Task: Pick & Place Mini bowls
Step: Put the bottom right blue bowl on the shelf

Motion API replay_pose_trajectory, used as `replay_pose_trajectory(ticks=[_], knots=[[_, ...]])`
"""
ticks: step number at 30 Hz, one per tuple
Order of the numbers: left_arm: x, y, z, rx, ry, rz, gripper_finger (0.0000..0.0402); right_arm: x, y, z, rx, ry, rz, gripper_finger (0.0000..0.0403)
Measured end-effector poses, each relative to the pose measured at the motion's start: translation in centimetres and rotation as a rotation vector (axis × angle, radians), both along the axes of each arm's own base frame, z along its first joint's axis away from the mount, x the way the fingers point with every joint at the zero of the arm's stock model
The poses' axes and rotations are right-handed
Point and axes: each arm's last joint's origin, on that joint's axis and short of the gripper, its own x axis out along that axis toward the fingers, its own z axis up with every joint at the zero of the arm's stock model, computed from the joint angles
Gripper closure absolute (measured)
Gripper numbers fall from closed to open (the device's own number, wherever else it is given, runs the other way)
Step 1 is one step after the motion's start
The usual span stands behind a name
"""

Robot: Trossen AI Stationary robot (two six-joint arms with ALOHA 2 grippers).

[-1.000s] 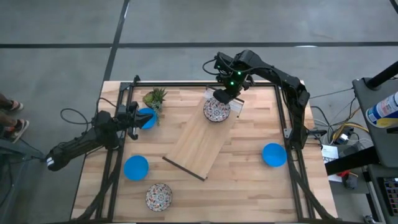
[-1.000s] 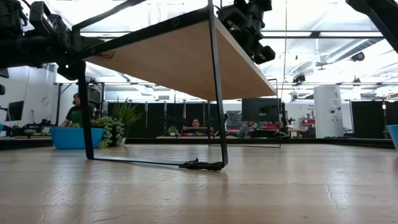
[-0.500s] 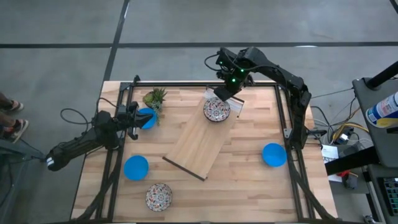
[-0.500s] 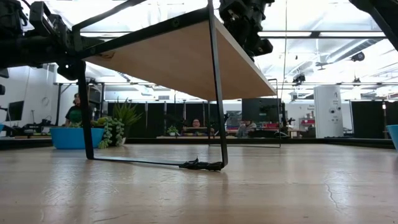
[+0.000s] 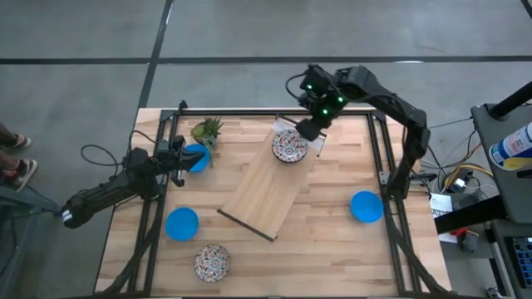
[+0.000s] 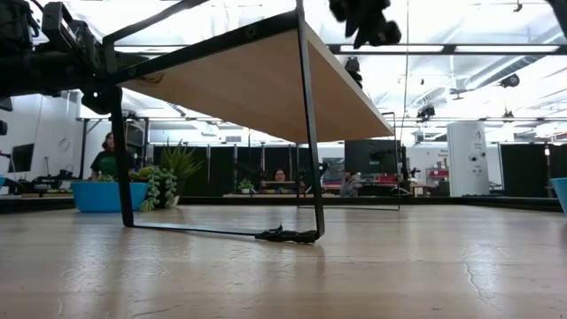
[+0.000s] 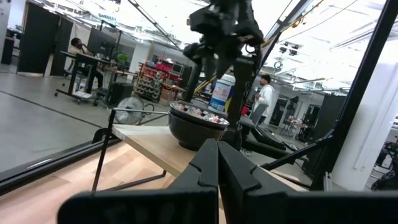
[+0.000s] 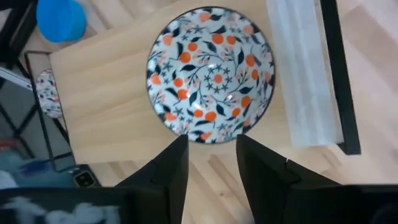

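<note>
A white bowl with red-and-dark pattern (image 5: pixel 289 146) (image 8: pixel 211 78) sits upright on the far end of the raised wooden board (image 5: pixel 266 187); it also shows in the left wrist view (image 7: pixel 198 127). My right gripper (image 5: pixel 309 129) (image 8: pixel 211 149) hovers open above it, off its far-right rim, touching nothing. A second patterned bowl (image 5: pixel 212 262) rests near the table's near edge. Three blue bowls (image 5: pixel 195 158) (image 5: pixel 182 223) (image 5: pixel 366 207) stand on the table. My left gripper (image 5: pixel 177 158) (image 7: pixel 217 168) is shut, held above the far-left blue bowl.
The board is a shelf on black metal legs (image 6: pixel 310 133), set diagonally across the table's middle. A small green plant (image 5: pixel 206 130) stands at the far left. A black frame (image 5: pixel 274 112) rims the table. People sit in the room beyond.
My right gripper has risen from just above the patterned bowl and drifted toward the table's right and far edge. The bowl has stayed where it was on the board.
</note>
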Motion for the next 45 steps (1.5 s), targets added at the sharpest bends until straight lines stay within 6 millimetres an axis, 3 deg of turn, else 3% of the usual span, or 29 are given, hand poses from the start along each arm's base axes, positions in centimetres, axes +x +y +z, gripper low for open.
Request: replay_pose_trajectory(ticks=[6, 12, 19, 27, 33, 45], knots=[[0.0, 0.0, 0.0, 0.000, 0.000, 0.000, 0.0402, -0.9, 4.3, 1.5, -0.081, -0.007, 0.032, 0.0285], [0.0, 0.0, 0.0, 0.000, 0.000, 0.000, 0.0402, -1.8, 8.5, 1.0, -0.099, 0.046, 0.016, 0.0292], [0.0, 0.0, 0.0, 0.000, 0.001, 0.000, 0.0402, -3.3, 13.4, -1.9, -0.155, 0.151, 0.056, 0.0292], [0.0, 0.0, 0.0, 0.000, 0.000, 0.000, 0.0402, -6.1, 18.1, -7.6, -0.235, 0.268, 0.147, 0.0297], [0.0, 0.0, 0.0, -0.001, 0.001, 0.000, 0.0402, -8.7, 19.6, -11.7, -0.187, 0.295, 0.035, 0.0308], [0.0, 0.0, 0.0, -0.001, 0.003, 0.000, 0.0402, -12.5, 19.3, -18.5, 0.044, 0.341, -0.263, 0.0310]])
